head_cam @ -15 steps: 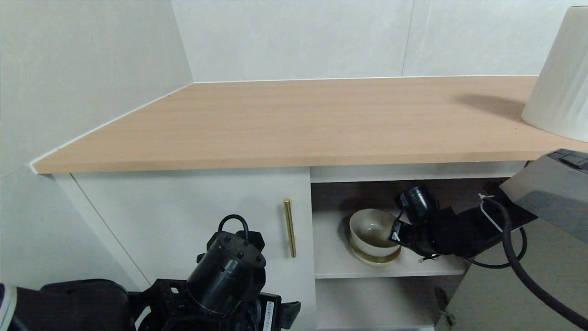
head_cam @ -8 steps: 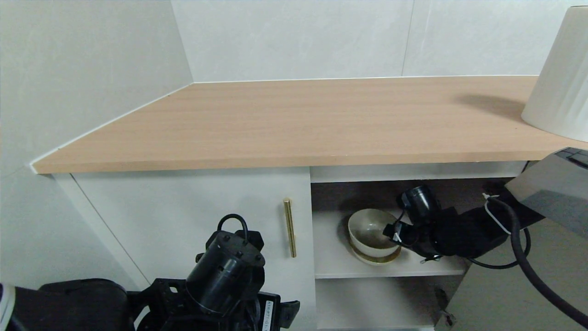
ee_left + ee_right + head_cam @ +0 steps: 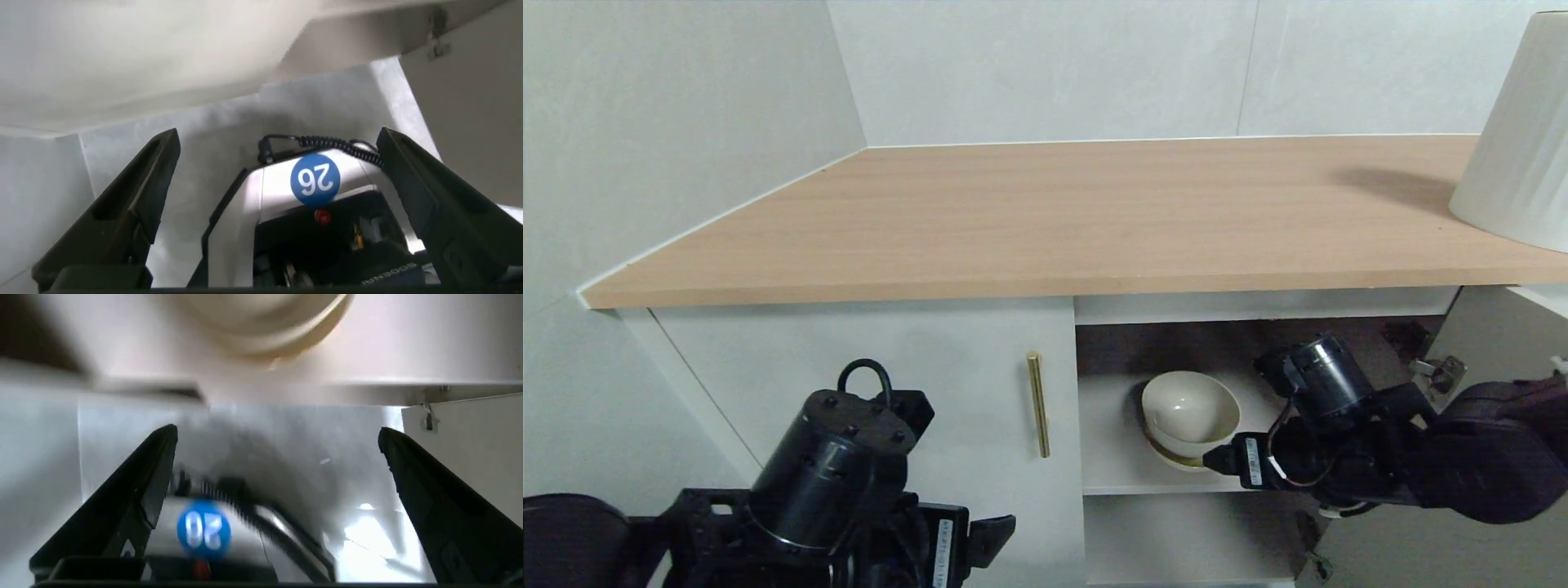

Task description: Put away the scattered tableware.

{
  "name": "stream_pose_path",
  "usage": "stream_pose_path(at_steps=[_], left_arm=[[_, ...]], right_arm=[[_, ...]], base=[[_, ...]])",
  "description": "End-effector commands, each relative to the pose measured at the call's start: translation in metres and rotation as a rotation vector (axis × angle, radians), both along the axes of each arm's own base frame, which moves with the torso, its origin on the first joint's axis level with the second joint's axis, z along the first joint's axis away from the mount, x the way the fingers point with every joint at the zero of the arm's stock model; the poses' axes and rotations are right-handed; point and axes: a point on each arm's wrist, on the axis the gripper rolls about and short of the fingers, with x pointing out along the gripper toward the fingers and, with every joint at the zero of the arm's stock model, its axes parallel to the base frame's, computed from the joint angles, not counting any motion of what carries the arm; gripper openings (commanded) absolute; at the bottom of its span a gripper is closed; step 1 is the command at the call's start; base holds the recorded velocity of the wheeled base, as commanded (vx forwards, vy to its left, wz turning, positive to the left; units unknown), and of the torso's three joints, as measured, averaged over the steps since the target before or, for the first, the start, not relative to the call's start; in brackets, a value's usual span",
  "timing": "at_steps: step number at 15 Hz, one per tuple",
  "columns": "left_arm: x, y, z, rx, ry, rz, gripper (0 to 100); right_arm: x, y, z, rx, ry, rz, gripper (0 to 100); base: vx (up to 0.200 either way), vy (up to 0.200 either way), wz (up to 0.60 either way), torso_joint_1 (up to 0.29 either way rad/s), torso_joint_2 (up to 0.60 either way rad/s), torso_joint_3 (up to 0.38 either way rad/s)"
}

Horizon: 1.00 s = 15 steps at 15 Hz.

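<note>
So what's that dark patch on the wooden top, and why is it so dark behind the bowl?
Head view: the patch looks like the soft shadow of the white lampshade on the countertop. Head view: behind the bowl, the back of the cupboard sits under the countertop, so little light reaches it. Right wrist view: a bright gleam on the pale surface below the shelf.

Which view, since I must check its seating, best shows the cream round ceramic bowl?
The head view: the cream round ceramic bowl is seen nearly whole, upright on the white cabinet shelf, stacked on another dish. The right wrist view catches just a blurred part of it. The left wrist view points elsewhere.
</note>
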Motion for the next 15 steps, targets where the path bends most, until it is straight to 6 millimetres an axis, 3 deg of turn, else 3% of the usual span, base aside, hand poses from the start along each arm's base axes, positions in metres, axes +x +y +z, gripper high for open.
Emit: stream_pose_path(at_steps=[1,5,13,15], left_arm=[[-0.012,0.020,0.017,-0.037,-0.043,0.030,100],[-0.023,0.047,0.031,0.005,-0.100,0.037,100],[-0.017,0.042,0.021,0.037,-0.060,0.034,100],[-0.015,0.041,0.019,0.045,-0.051,0.033,100]], right_arm=[[-0.033,-0.010,0.038,0.029,-0.052,0.055,100],[-0.085,-0.031,0.098,0.087,0.037,0.173,100],[-0.088,-0.033,0.090,0.067,0.094,0.174,100],[-0.085,-0.032,0.084,0.051,0.115,0.169,100]], base=[[0.000,0.000,0.00,0.000,0.00,0.000],[0.000,0.000,0.00,0.000,0.00,0.000],[0.000,0.000,0.00,0.000,0.00,0.000],[-0.200,0.000,0.00,0.002,0.00,0.002]])
